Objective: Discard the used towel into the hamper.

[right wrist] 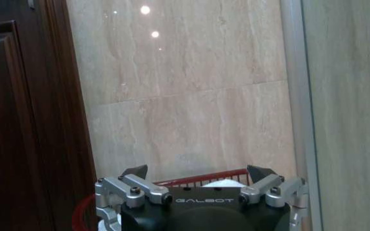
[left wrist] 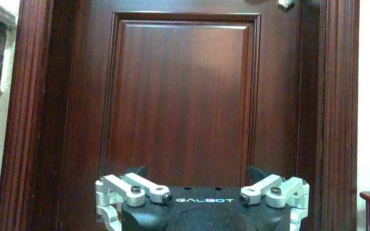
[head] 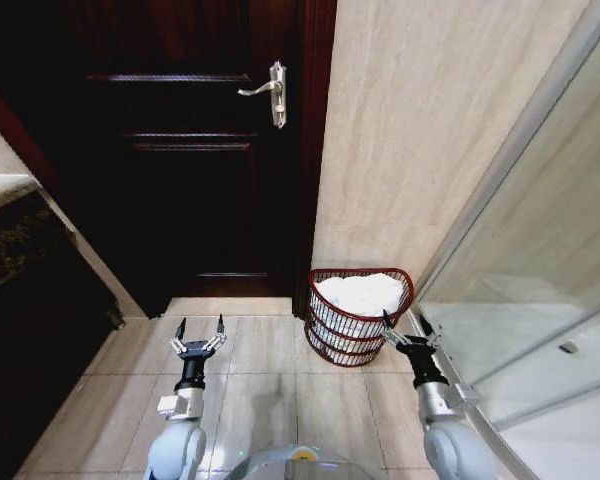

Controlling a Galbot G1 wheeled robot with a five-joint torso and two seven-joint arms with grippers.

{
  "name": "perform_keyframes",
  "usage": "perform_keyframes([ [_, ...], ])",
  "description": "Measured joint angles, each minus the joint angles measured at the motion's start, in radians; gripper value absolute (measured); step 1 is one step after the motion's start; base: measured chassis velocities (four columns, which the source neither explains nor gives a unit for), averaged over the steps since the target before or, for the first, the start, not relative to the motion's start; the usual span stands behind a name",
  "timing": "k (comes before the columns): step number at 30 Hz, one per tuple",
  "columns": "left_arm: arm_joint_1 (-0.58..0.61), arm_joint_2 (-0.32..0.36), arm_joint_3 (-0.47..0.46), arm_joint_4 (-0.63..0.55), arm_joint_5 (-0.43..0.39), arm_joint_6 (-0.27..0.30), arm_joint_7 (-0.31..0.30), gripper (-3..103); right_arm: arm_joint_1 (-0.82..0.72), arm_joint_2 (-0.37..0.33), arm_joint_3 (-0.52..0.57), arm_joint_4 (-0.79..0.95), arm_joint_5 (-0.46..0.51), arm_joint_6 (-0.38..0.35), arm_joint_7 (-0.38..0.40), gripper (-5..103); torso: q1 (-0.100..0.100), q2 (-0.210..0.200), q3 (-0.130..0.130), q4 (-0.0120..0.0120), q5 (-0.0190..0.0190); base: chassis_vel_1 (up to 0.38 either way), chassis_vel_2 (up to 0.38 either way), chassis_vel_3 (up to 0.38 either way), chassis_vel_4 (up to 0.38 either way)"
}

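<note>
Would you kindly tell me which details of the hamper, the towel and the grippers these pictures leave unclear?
- Hamper: in the right wrist view the right gripper hides all but its rim; in the left wrist view the picture's edge cuts it to a sliver.
- Towel: its lower part sits behind the wire wall in the head view.
- Left gripper: its fingertips are faint against the dark door in the left wrist view, though the head view shows both grippers open.
</note>
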Motion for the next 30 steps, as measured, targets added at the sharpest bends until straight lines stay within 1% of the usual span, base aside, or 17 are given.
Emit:
perform_keyframes([
  [5,-0.001,-0.002,-0.006,-0.015,0.003,0.011,0.002,100,-0.001,0.001,0.010,-0.001,0.001,0.005,0.005,100,0.000,0.000,0.000,-0.0001,0.0000,0.000,0.000,0.000,0.000],
  [14,-0.016,-0.010,-0.008,-0.016,0.012,0.011,0.002,100,-0.005,-0.001,0.003,-0.013,-0.004,0.015,0.025,100,0.000,0.000,0.000,-0.0001,-0.0001,0.000,0.000,0.000,0.000],
  [18,-0.015,-0.014,-0.006,-0.016,0.022,0.009,0.002,100,0.002,0.000,-0.001,-0.012,-0.007,0.014,0.039,100,0.000,0.000,0.000,0.0000,0.0000,0.000,0.000,0.000,0.000],
  [19,-0.019,-0.025,0.001,-0.015,0.030,0.007,0.003,100,0.003,0.000,-0.006,-0.002,-0.007,0.002,0.059,100,0.000,0.000,0.000,0.0002,0.0000,0.000,0.000,0.000,0.000],
  [25,-0.024,-0.031,0.015,-0.016,0.034,0.007,0.005,100,0.008,0.002,0.000,0.004,-0.022,0.000,0.075,100,0.000,0.000,0.000,-0.0001,-0.0001,0.000,0.000,0.000,0.000],
  [26,-0.024,-0.028,0.016,-0.020,0.034,0.011,0.005,100,0.013,0.008,0.009,0.001,-0.044,0.011,0.078,100,0.000,0.000,0.000,-0.0002,-0.0002,0.000,0.000,0.000,0.000],
  [27,-0.018,-0.015,0.017,-0.039,0.034,0.039,0.003,100,0.021,0.018,0.031,-0.009,-0.097,0.033,0.076,100,0.000,0.000,0.000,-0.0001,-0.0003,0.000,0.000,0.000,0.000],
  [28,-0.015,-0.007,0.017,-0.050,0.033,0.057,0.002,100,0.025,0.024,0.043,-0.016,-0.124,0.046,0.071,100,0.000,0.000,0.000,-0.0001,-0.0001,0.000,0.000,0.000,0.000],
  [29,-0.015,-0.007,0.017,-0.050,0.033,0.057,0.002,100,0.025,0.024,0.043,-0.016,-0.124,0.046,0.071,100,0.000,0.000,0.000,-0.0001,-0.0001,0.000,0.000,0.000,0.000],
  [30,-0.008,0.012,0.017,-0.077,0.029,0.096,-0.001,100,0.034,0.038,0.069,-0.027,-0.175,0.076,0.058,100,0.000,0.000,0.000,0.0000,0.0000,0.000,0.000,0.000,0.000],
])
